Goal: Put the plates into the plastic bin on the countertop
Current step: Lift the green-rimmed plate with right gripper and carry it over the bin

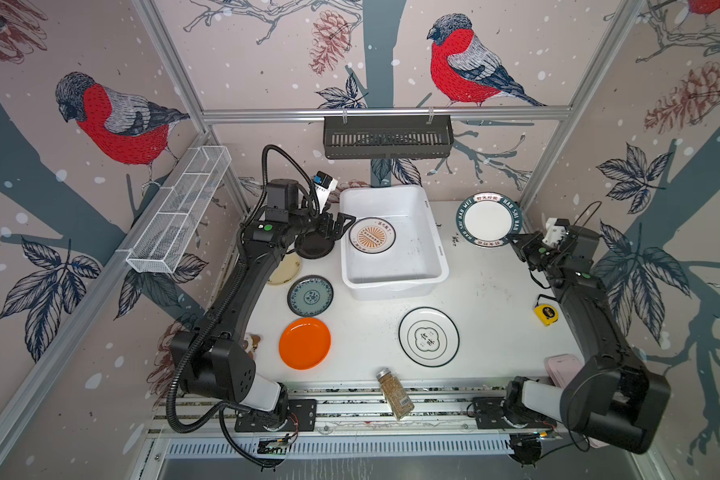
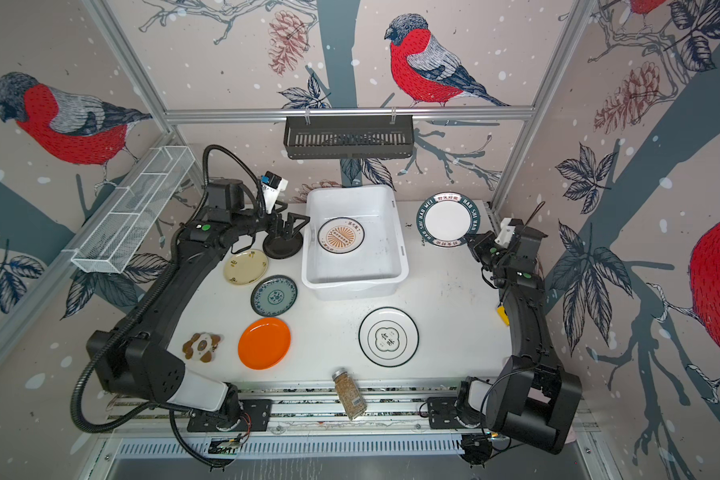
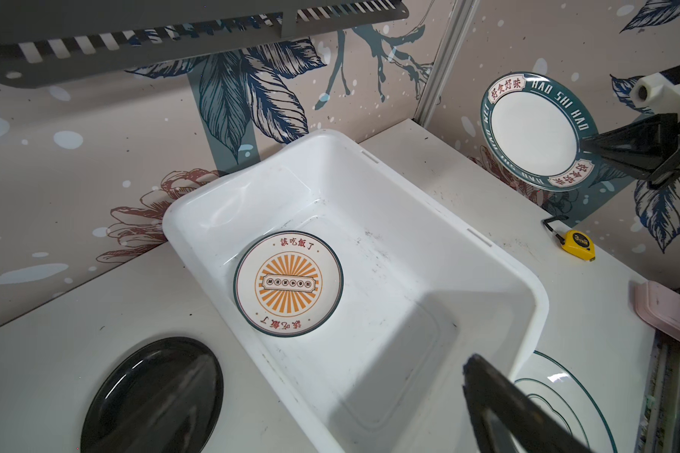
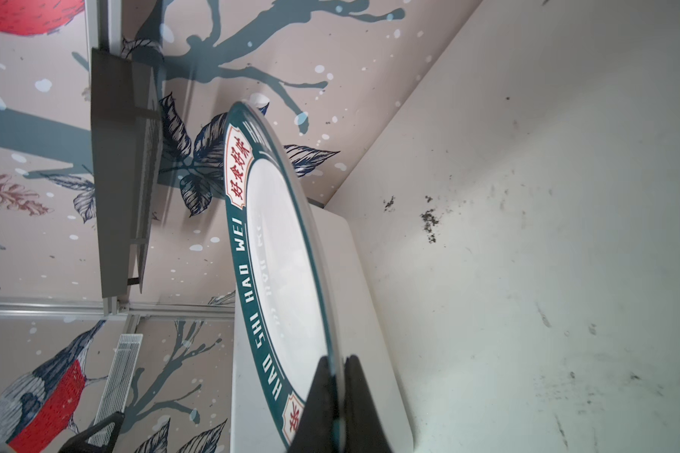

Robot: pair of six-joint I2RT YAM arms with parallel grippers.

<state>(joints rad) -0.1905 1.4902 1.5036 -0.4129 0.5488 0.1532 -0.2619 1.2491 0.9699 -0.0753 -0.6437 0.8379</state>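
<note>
- Seven plates in view: one inside the plastic bin, one gripped by the right tool, five lying flat on the tabletop.
- plastic bin sits on the tabletop toward the back, about mid-width.
- orange-sunburst plate lies flat on the bin floor, close to the bin's left wall.
- right tool is pinched shut on the rim of the lettered-rim plate. That plate is raised and steeply tilted near the back right corner, to the right of the bin and not touching it.
- left tool has its jaws spread wide and holds nothing. It hovers above the black plate, just beside the bin's left wall.
- cream plate lies just nearer the robot than the black plate; in a top view the left arm hides part of it.
- teal-patterned plate lies between the cream plate and the orange plate.
- emblem plate, white with a black rim, lies on the near side of the bin, apart from it.
- spice jar lies on its side at the near edge.
- yellow tape measure lies beside the right arm.
</note>
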